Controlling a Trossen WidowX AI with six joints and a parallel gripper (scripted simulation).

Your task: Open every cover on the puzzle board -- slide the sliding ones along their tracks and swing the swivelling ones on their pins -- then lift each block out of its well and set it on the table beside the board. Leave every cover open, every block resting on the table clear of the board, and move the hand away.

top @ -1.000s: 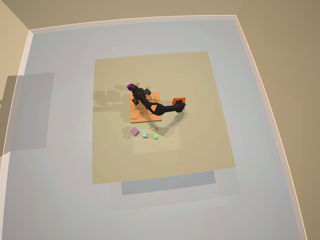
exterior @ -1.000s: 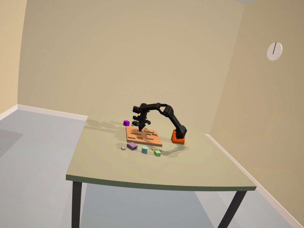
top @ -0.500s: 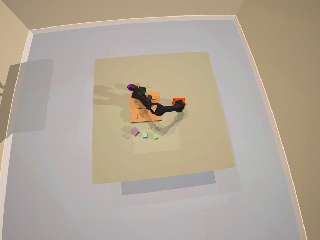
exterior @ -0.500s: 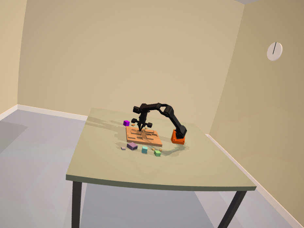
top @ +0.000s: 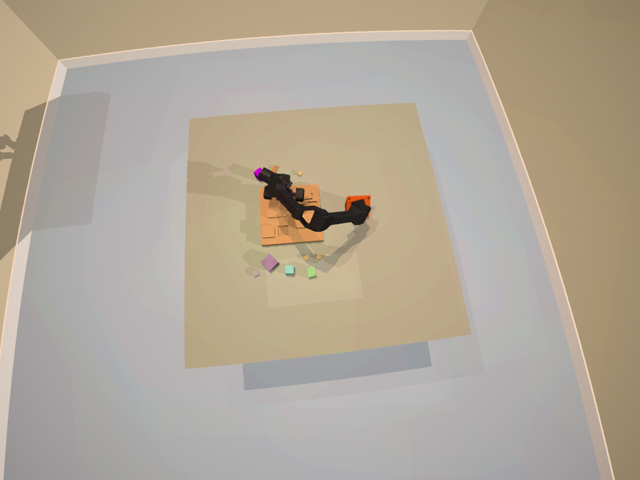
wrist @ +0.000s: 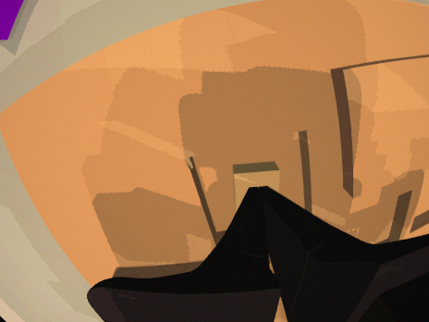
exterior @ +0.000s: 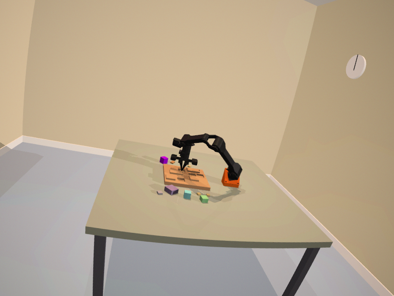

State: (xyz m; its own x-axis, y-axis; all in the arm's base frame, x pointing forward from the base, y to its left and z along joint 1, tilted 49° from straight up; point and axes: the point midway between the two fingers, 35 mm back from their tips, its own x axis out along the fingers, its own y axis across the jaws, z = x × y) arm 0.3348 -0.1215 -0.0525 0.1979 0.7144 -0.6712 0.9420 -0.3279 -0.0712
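The orange puzzle board (top: 289, 233) (exterior: 198, 183) (wrist: 55, 144) lies mid-table with several flat covers and dark track slots. My gripper (exterior: 183, 169) (wrist: 257, 196) is shut on nothing and points straight down, with its tips at the board's far part. In the wrist view a small tan knob (wrist: 255, 176) stands right at the fingertips. A magenta block (top: 257, 172) (exterior: 163, 159) (wrist: 13, 2) rests on the table off the board's far left corner. A mauve block (top: 269, 262) (exterior: 171, 189), a teal block (top: 289, 269) (exterior: 187, 194) and a green block (top: 311, 271) (exterior: 203, 199) rest in front of the board.
The arm's orange base (top: 357, 202) (exterior: 230, 180) stands right of the board. A small pale piece (top: 255, 271) (exterior: 159, 192) and small orange pieces (top: 305, 257) lie near the front blocks. More orange pieces (top: 299, 173) lie behind the board.
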